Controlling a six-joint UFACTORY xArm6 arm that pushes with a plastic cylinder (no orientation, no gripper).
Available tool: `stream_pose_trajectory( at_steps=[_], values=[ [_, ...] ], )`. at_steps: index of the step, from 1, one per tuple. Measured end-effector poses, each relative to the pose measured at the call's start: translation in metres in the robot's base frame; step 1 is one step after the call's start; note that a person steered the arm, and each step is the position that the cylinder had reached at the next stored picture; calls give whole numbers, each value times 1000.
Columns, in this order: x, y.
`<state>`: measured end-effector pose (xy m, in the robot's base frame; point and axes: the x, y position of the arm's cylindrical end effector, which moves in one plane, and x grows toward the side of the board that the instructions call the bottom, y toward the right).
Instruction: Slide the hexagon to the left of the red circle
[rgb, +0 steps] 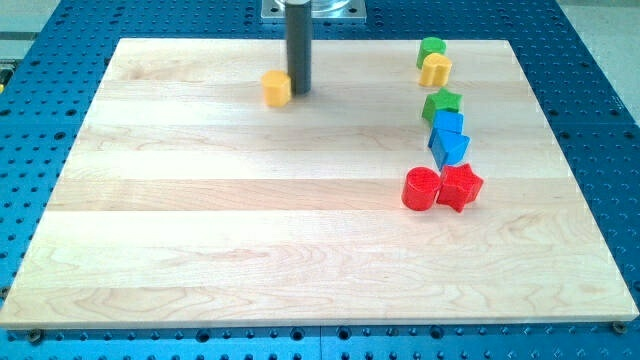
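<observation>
A yellow hexagon (277, 88) lies near the view's top, left of centre. My tip (299, 92) stands right next to it, on its right side, touching or nearly touching. The red circle (421, 189) lies right of centre, far from the hexagon, down and to the right. A red star (459, 187) touches the circle's right side.
Above the red pair, a line of blocks runs up the right side: a blue block (450, 149), another blue block (447, 125), a green star (441, 103), a yellow heart (435, 70) and a green block (431, 48). The wooden board (200, 250) rests on a blue perforated table.
</observation>
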<state>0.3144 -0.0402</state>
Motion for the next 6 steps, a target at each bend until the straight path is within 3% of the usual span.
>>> stream_pose_trajectory(
  at_steps=[1, 2, 3, 4, 5, 6],
  values=[
    [14, -17],
    [-21, 14],
    [-57, 1],
    [-20, -50],
    [30, -35],
    [14, -55]
  ],
)
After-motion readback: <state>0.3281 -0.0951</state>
